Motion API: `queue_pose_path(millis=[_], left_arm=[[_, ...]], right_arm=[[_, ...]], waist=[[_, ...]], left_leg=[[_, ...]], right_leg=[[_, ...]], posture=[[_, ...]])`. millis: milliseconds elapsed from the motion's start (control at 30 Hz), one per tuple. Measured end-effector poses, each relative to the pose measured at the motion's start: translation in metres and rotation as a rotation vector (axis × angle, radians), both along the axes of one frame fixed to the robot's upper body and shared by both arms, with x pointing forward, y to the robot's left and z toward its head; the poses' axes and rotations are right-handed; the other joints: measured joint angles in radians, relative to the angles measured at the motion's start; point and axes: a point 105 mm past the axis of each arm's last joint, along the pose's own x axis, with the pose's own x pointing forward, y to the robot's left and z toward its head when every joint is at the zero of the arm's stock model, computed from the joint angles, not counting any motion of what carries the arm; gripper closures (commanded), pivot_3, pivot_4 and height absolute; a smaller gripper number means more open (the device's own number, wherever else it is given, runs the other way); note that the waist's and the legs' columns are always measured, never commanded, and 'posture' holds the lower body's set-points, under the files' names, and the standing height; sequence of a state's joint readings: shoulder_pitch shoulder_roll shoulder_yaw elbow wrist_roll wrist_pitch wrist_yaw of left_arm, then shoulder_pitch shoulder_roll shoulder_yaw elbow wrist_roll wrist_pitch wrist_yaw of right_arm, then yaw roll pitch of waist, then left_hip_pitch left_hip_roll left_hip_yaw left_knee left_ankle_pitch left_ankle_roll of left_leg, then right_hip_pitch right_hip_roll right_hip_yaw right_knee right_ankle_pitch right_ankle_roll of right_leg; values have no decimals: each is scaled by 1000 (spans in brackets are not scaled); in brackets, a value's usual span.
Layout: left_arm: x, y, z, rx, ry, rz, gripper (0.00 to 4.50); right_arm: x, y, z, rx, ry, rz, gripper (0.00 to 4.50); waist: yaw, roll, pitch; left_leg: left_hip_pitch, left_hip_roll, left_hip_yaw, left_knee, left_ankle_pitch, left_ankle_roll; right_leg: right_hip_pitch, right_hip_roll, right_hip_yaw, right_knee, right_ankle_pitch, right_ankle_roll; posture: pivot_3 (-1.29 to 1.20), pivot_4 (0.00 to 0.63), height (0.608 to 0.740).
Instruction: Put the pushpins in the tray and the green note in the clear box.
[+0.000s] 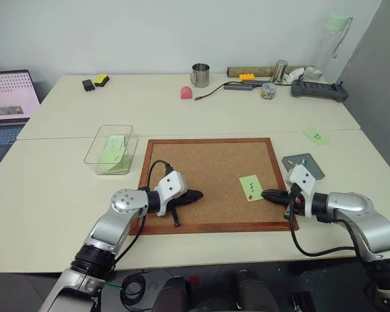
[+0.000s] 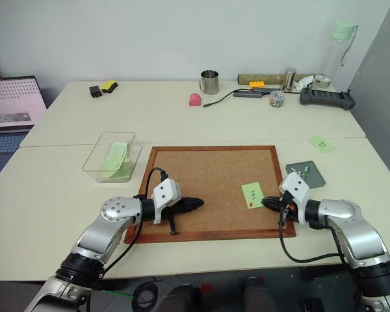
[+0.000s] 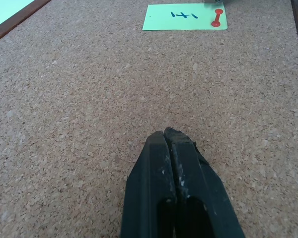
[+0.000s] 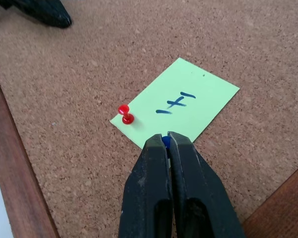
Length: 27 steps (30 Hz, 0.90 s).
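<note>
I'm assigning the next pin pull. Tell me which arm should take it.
Right. The right claw is shut on a blue pushpin at the green note, beside the red pushpin. The left claw sits shut across the cork board.

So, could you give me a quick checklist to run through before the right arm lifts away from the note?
1. Right gripper shut on the blue pushpin: ok, blue shows between its tips.
2. Red pushpin out of the green note: not ok, it pins a corner.
3. Tray free to receive: ok, some pins already there.
4. Left gripper clear of the note: ok, shut, apart on the cork board.
5. Clear box reachable: cannot tell.
</note>
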<state>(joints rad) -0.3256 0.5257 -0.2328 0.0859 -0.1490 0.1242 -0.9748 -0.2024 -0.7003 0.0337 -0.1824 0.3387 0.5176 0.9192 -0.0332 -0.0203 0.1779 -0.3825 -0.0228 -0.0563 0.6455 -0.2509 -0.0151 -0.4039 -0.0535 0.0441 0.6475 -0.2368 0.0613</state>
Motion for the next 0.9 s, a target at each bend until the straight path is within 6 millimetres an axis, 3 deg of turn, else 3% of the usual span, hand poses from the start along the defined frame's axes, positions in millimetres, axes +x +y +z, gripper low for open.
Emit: queue_pose_path(millis=[200,600,800,900], left_arm=[[0,0,0,3,-2,0,4500],[0,1,-1,20,-3,-1,4500],[0,1,-1,22,-3,-1,4500],[0,2,-2,23,-3,-1,4500]], right_arm=[[-6,7,12,61,2,27,4484],[-2,-8,31,150,-23,-75,4484],[18,-48,40,133,-82,-285,4484],[35,-86,32,79,-93,-502,4484]], waist=[[0,0,0],[0,0,-1],[0,0,-1],[0,0,-1]], left_leg=[[0,0,0,0,0,0],[0,0,0,0,0,0],[0,0,1,0,0,0],[0,0,3,0,0,0]], right_leg=[[0,0,0,0,0,0],[0,0,0,0,0,0],[0,0,0,0,0,0],[0,0,0,0,0,0]], posture=[[0,150,740],[0,150,740],[0,150,740],[0,150,740]])
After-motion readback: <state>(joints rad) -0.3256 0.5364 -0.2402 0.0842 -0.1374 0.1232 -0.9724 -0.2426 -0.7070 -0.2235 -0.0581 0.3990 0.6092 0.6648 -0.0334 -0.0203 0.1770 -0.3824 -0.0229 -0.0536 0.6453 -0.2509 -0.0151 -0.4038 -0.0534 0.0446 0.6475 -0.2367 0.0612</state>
